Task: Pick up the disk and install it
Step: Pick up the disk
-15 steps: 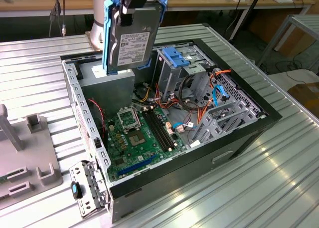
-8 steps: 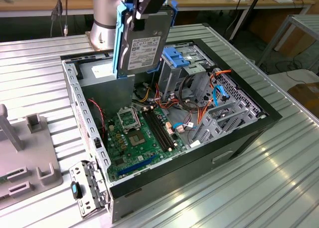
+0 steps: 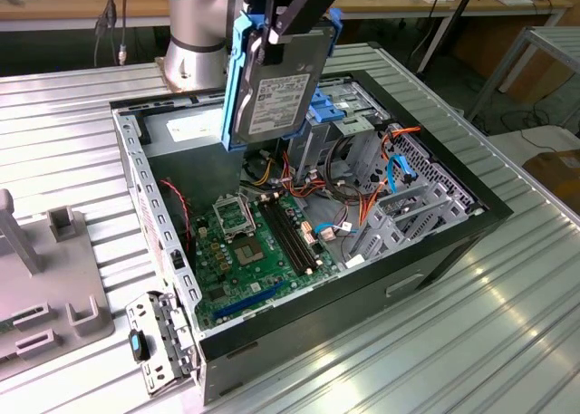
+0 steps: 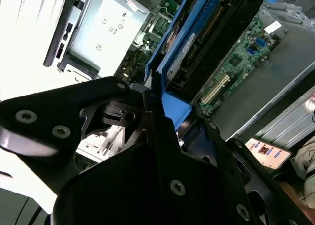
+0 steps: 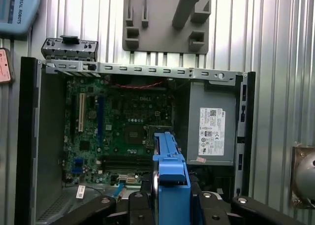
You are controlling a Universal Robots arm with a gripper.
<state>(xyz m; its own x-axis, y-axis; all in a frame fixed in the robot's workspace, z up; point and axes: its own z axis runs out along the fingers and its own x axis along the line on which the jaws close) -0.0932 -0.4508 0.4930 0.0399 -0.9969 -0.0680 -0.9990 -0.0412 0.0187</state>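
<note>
Black gripper (image 3: 281, 20) is holding the disk (image 3: 276, 83) in the air over the open PC case (image 3: 426, 269), fingers (image 3: 299, 6) pinching its upper end between the bright blue side rails (image 3: 237, 88). Disk is hanging almost upright w/ a slight tilt, label side facing the exterior view, lower edge touching nothing. It seems to be hovering approx. over the back of the case, near the PSU (image 3: 181, 124), though depth is hard to judge. In the second wrist view the fingers (image 4: 160, 126) are clamping the blue rail end, w/ the disk (image 4: 206, 33) pointing away toward the green motherboard (image 4: 241, 52). In the first wrist view the disk's blue edge (image 5: 170, 171) is sitting over the motherboard (image 5: 123, 121), beside the PSU (image 5: 211, 126). Metal drive cage (image 3: 349, 115) is standing just behind the disk, orange cables (image 3: 399, 135) trailing beside it. Case is lying on its side on a ribbed metal table (image 3: 453, 360); a grey fixture plate (image 3: 54, 278) is lying at the exterior view's left.
</note>
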